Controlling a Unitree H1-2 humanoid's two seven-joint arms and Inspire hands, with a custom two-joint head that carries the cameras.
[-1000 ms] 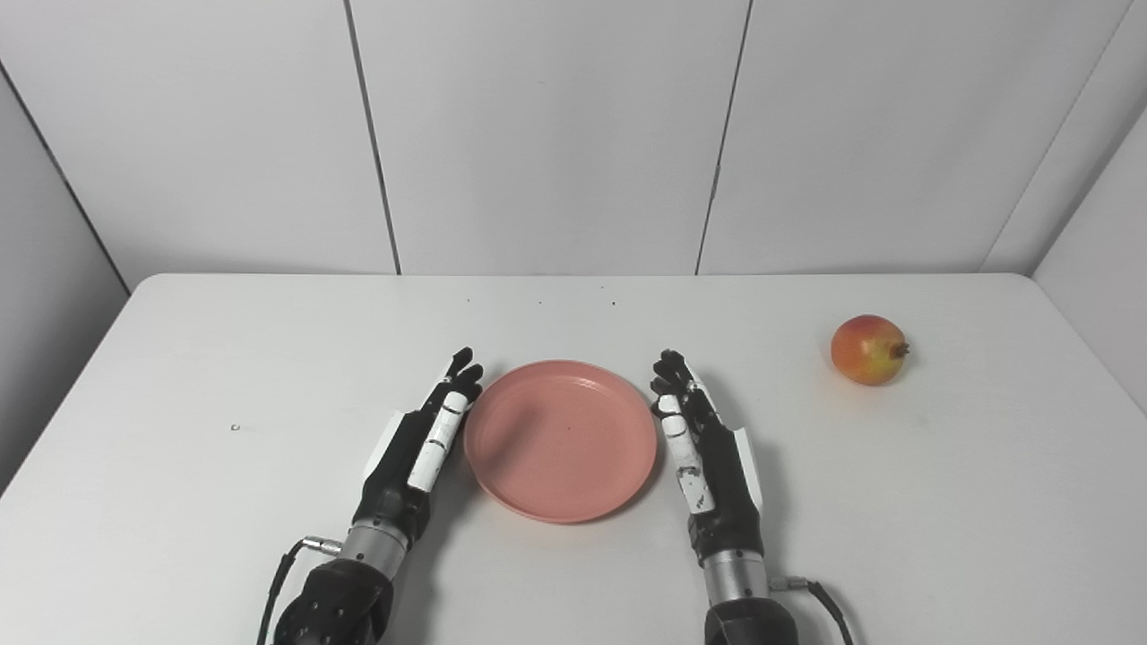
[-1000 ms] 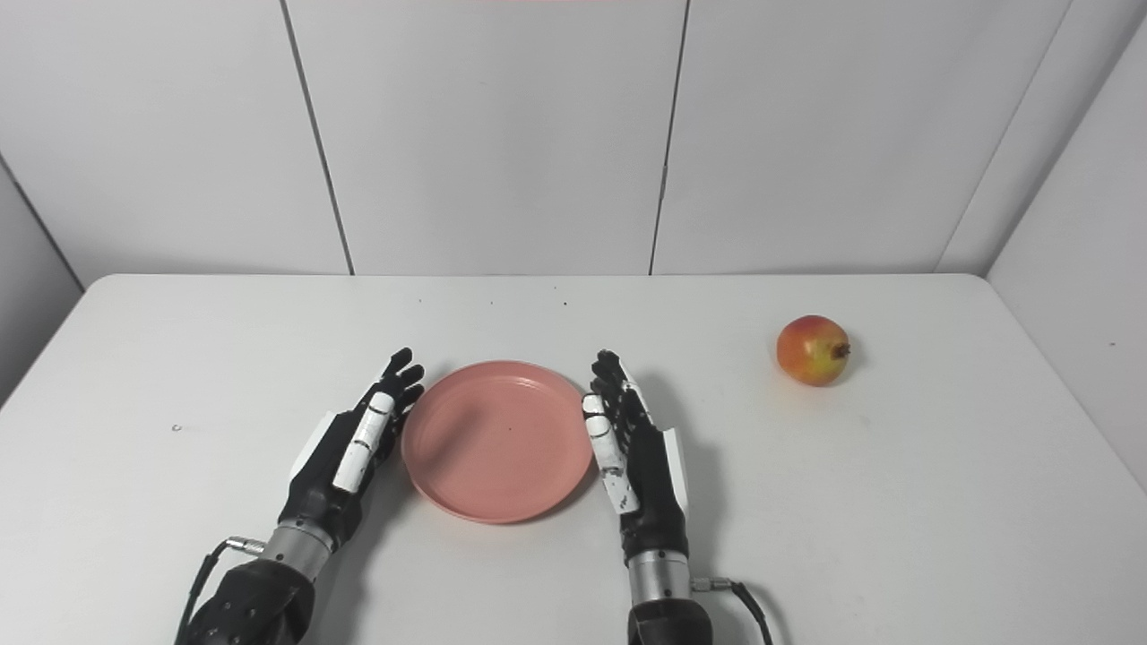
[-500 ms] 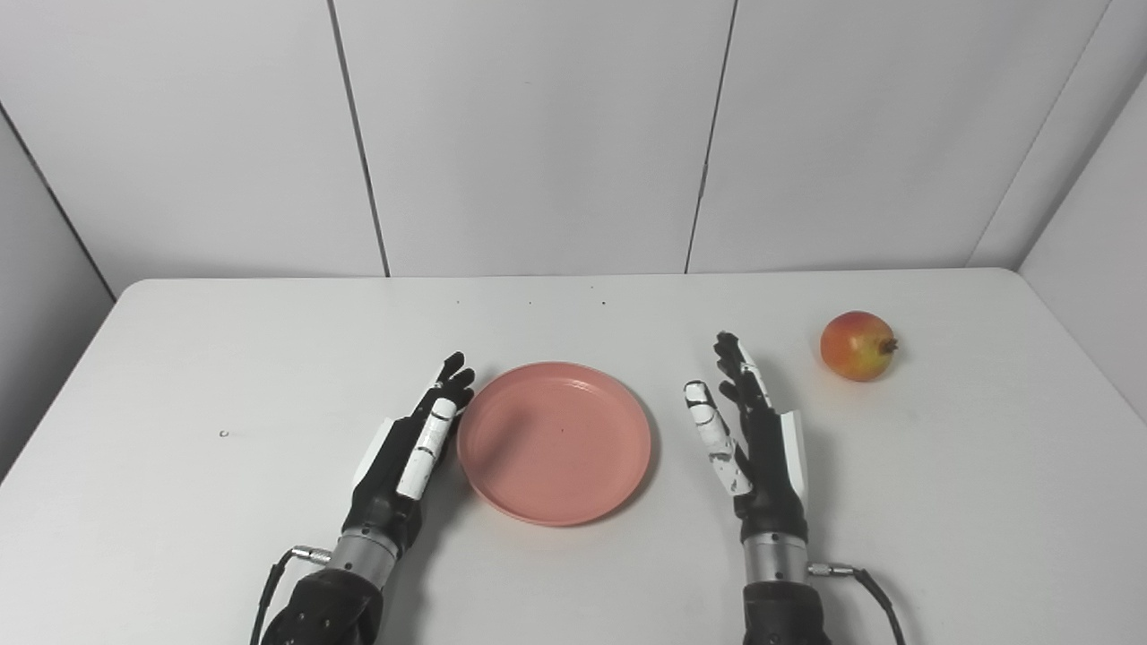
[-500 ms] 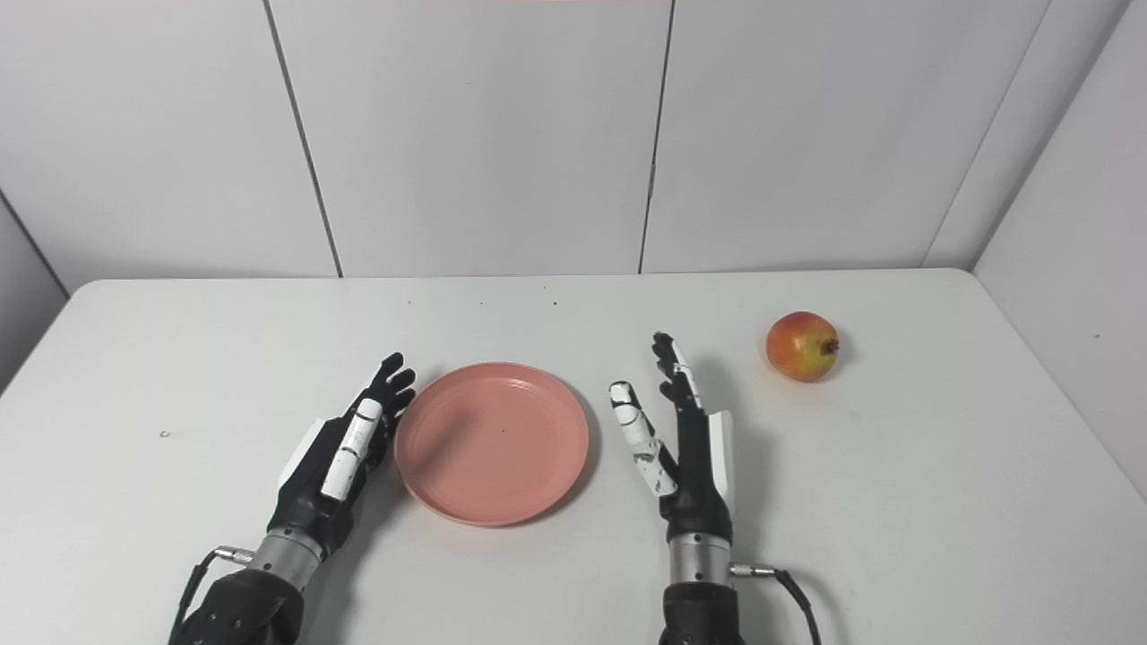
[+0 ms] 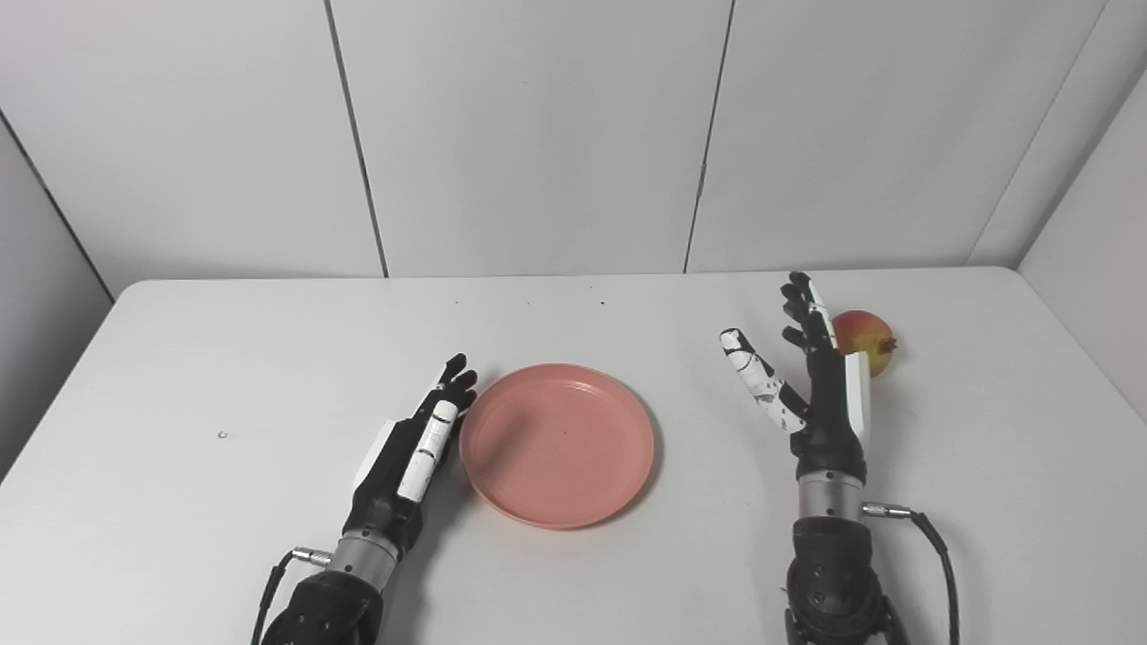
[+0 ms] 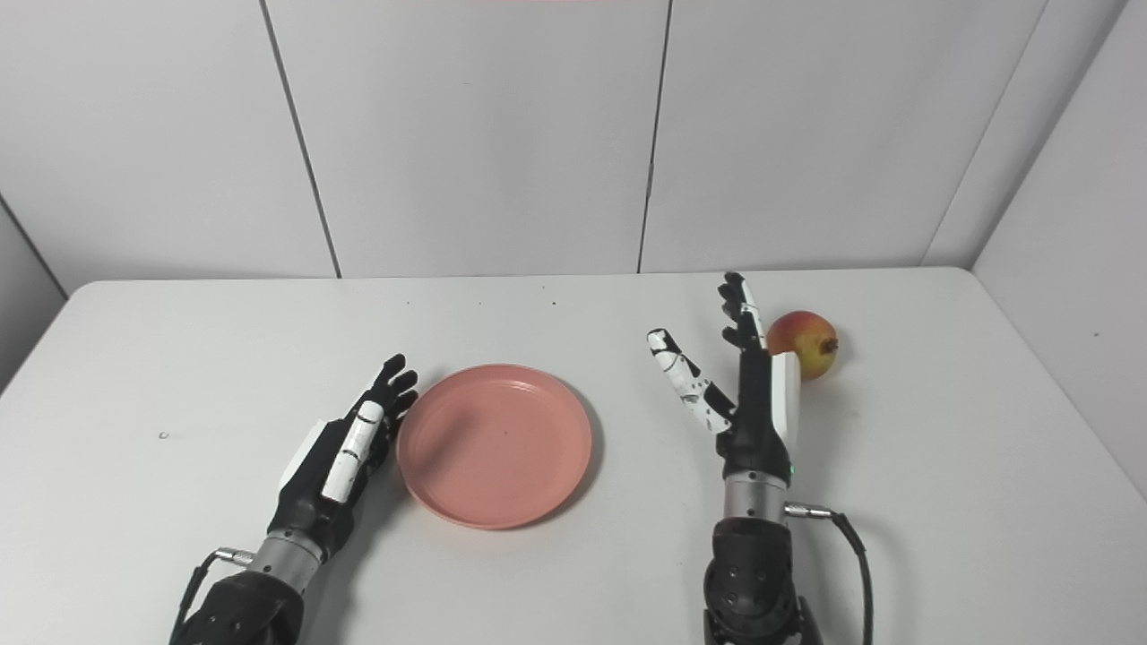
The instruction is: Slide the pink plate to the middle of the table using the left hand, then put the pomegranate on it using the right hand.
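Moved: right hand, from plate rim toward pomegranate, now spread empty just left of fruit at worktop's far right; left hand flat, empty, beside plate.

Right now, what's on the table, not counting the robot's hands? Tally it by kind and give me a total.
Plates: 1, the pink plate, empty
Fruit: 1, the pomegranate, partly behind the open right hand
Total: 2
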